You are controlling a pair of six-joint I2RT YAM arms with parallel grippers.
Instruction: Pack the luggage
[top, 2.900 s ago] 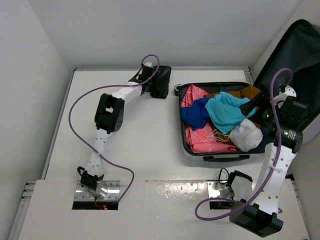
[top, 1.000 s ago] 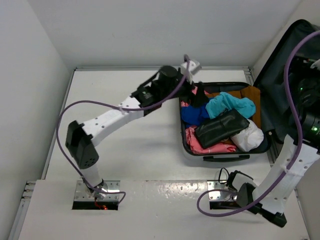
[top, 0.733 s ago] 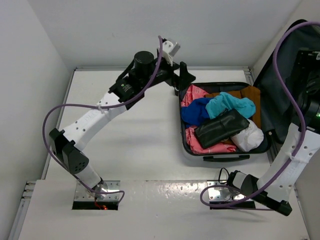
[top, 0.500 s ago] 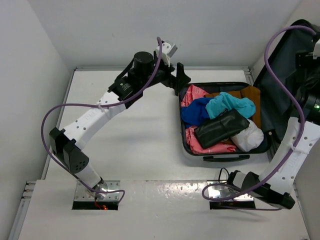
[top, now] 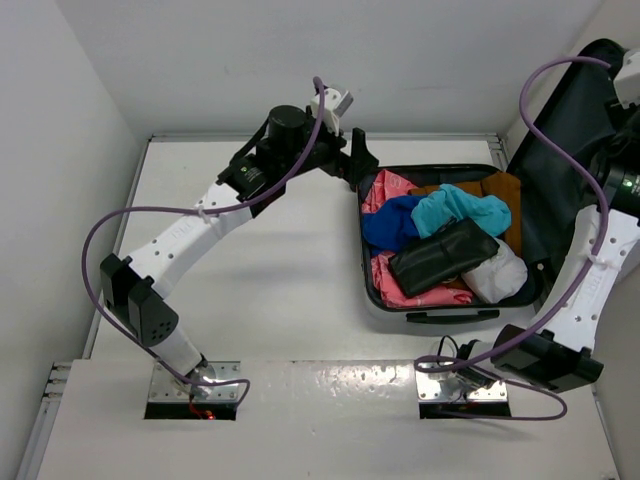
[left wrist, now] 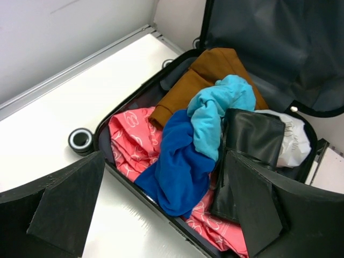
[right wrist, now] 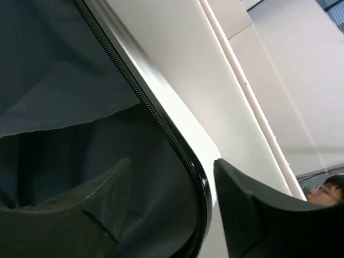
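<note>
Here, left pincer point(left wrist: 172, 215): jaws spread wide, holding nothing.
Suitcase point(top: 400, 306): just below and ahead of the left pincer, lying open on the table point(top: 250, 280).
Contents: pink, blue, turquoise and brown clothes point(left wrist: 183, 161), black pouch point(left wrist: 250, 156), white bag point(left wrist: 295, 142).
Lid point(right wrist: 54, 80): raised, with its rim running between the right pincer point(right wrist: 172, 177) fingers.
Right pincer grip: cannot tell whether it is clamped on the rim.

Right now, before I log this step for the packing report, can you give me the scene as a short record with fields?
luggage: open on the table, lid standing up on its right side
contents: pink cloth, blue cloth, cyan cloth, brown garment, black pouch, white bundle
left gripper: open, empty, above the luggage's far left corner
right gripper: high at the lid's rim, rim between its fingers; grip unclear
</note>
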